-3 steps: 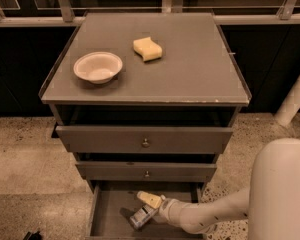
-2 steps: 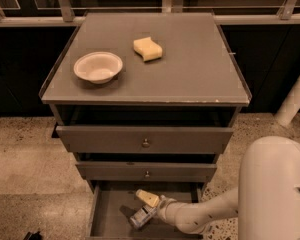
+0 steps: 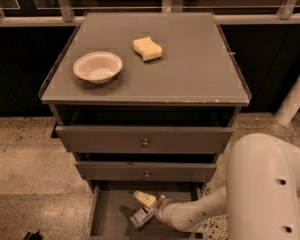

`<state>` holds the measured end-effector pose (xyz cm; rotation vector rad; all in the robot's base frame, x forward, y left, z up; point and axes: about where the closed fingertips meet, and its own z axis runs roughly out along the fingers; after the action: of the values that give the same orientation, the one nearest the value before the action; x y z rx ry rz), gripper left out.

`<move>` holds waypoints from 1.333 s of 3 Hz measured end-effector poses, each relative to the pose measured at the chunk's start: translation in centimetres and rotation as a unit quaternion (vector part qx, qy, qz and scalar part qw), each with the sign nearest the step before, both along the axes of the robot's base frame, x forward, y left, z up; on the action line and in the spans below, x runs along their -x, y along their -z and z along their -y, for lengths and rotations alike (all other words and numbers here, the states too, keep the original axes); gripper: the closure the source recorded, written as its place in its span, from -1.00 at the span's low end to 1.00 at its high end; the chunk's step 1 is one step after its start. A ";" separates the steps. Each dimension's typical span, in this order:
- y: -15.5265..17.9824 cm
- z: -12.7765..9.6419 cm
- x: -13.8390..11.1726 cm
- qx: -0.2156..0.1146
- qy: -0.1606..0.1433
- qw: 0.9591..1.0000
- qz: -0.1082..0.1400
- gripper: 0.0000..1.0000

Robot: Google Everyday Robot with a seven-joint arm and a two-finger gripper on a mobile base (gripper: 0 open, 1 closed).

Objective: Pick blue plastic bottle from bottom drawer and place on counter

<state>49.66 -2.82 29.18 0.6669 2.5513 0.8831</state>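
White arm housing [image 3: 265, 184] has swung a little to the left over the last second, while the gripper [image 3: 144, 208] has hardly shifted inside the bottom drawer [image 3: 107, 219]. Its jaws seem open near the blue plastic bottle [image 3: 140, 218], though the dim drawer makes that hard to confirm. The bottle lies tilted near the drawer's middle. The grasp looks not yet made and the lift not yet begun. On the counter surface [image 3: 190, 74] sit a bowl [image 3: 97, 66] and a sponge [image 3: 147, 48].
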 end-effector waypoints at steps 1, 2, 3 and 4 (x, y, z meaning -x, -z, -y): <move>5.4 -2.0 -2.0 0.018 -0.011 0.999 -0.038 -1.00; 5.5 -2.2 -2.2 0.018 -0.011 0.999 -0.038 -1.00; 5.5 -2.0 -2.1 0.011 -0.021 0.999 -0.037 -1.00; 6.8 -1.4 -2.1 0.000 -0.054 0.998 -0.045 -1.00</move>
<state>51.78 -1.43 22.41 0.5875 2.6888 0.9081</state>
